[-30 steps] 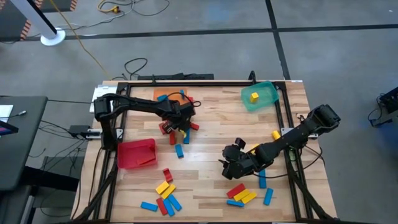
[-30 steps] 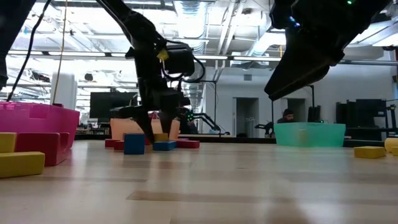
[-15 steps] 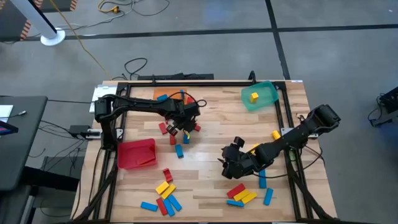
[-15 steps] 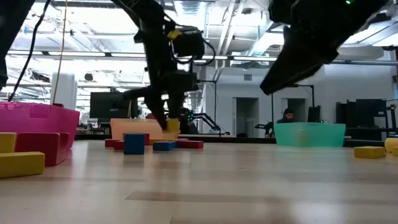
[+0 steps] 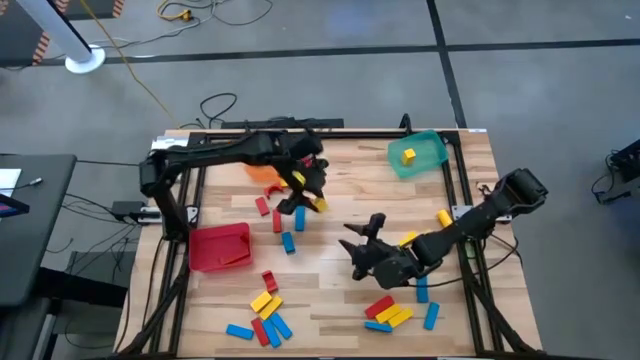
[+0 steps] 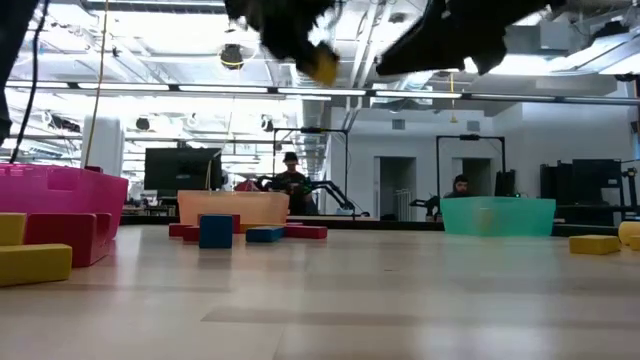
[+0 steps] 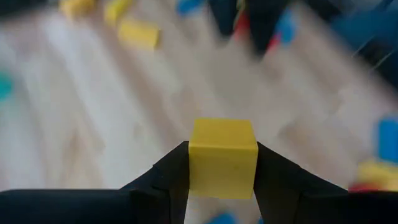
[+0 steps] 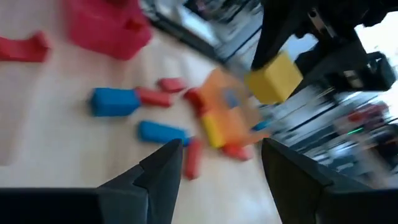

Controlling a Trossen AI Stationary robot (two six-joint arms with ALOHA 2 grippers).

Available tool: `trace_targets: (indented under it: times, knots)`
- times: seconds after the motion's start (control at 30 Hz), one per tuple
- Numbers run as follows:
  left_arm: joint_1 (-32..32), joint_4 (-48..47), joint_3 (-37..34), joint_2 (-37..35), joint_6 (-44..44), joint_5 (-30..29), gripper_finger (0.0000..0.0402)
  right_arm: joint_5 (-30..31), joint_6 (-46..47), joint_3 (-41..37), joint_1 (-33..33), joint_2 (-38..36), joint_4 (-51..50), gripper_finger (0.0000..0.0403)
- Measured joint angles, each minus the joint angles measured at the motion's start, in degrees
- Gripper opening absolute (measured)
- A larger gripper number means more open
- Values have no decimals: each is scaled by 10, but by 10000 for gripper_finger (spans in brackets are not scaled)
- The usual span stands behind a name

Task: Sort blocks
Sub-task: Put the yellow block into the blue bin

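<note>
the left claw (image 5: 312, 196), raised at upper centre, grips a yellow block (image 7: 222, 157), the right claw (image 8: 214, 163) hovers spread and empty, and most blocks (image 5: 266, 312) lie unsorted on the counter (image 5: 330, 305).

yellow block (image 7: 222, 157), black fingers (image 7: 163, 176)

Left gripper (image 5: 310, 196) raised above the tabletop (image 5: 330, 300), one block (image 7: 222, 157) clamped between its jaws. Below and behind those jaws: a scatter of blocks (image 5: 285, 225), one bin (image 5: 268, 163) beyond. Right gripper (image 5: 360, 240) raised, jaws apart; a block cluster (image 5: 388, 312) just behind them, another bin (image 5: 417, 153) well off.
</note>
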Motion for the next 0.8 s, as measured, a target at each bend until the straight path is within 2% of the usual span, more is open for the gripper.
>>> trace_targets:
  times: [0.17, 0.3, 0.5, 0.63, 0.8]
  knots:
    - [8, 52, 1, -35, -75, 112, 139, 87, -184, 0, 6, 0, 105, 233]
    - [5, 90, 1, -39, -128, 168, 139, 106, -322, 0, -6, 0, 205, 233]
    - [-7, 109, 0, -38, -135, 178, 139, 125, -464, 0, -23, 0, 337, 233]
    - [-5, 141, 0, -38, -161, 186, 139, 120, -524, 0, -22, 0, 387, 233]
    - [-4, 181, 0, -38, -186, 188, 139, 72, -564, 0, -22, 0, 406, 233]
